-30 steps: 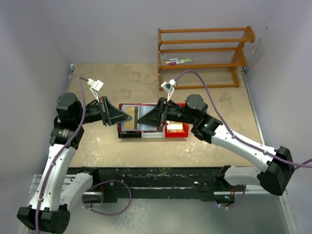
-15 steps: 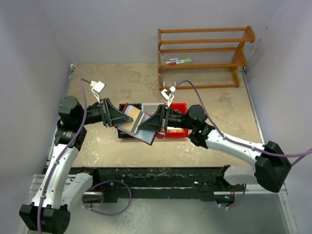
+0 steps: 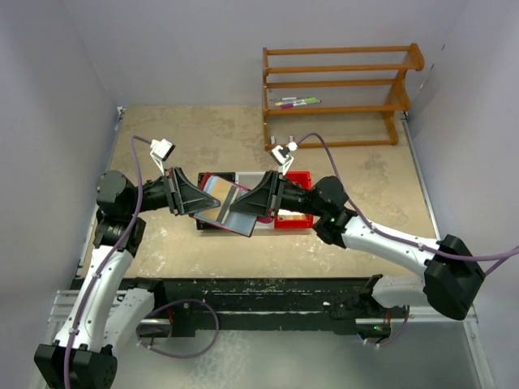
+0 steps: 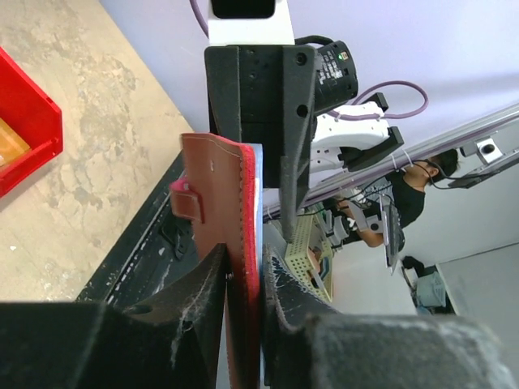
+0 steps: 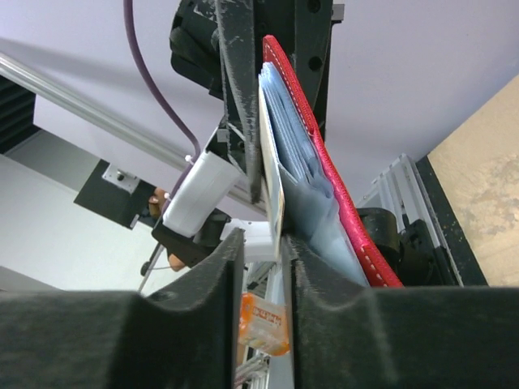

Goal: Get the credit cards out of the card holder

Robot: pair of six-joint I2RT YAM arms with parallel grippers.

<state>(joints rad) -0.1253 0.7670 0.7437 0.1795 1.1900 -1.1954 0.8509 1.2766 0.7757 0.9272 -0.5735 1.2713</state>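
Holding a dark maroon, wallet-like folding card holder [image 4: 212,219] clear of the mottled tan table [image 3: 186,138], two robot arms gripped it from opposite sides. The booklet hung tilted in the air between them, just to the left of a red plastic bin [image 3: 304,177].

The left gripper [image 4: 243,263] was clamped on the stitched cover of the card holder. Its fingers pressed against either face, just below the small red strap tab [image 4: 186,203].

The right gripper [image 5: 263,251] appeared pinched on the thin edge of a tan, flat rectangular credit card [image 5: 273,194], which ran straight down into the gap between its fingers. The blue-grey inner sleeves [image 5: 304,174] and the red-trimmed cover lay just outside that gap, fanned against one finger.

By all appearances the step in hand was the extraction itself, with one arm anchoring the holder while the other took a card. Much of the card seemed lodged in its sleeve, though how deep could not be told.

The next move called for a straight pull by the right arm along the card's own plane, away from the left gripper. The left needed to hold firm so that the sleeves did not drag along.

How many cards remained tucked inside was hidden from every view.
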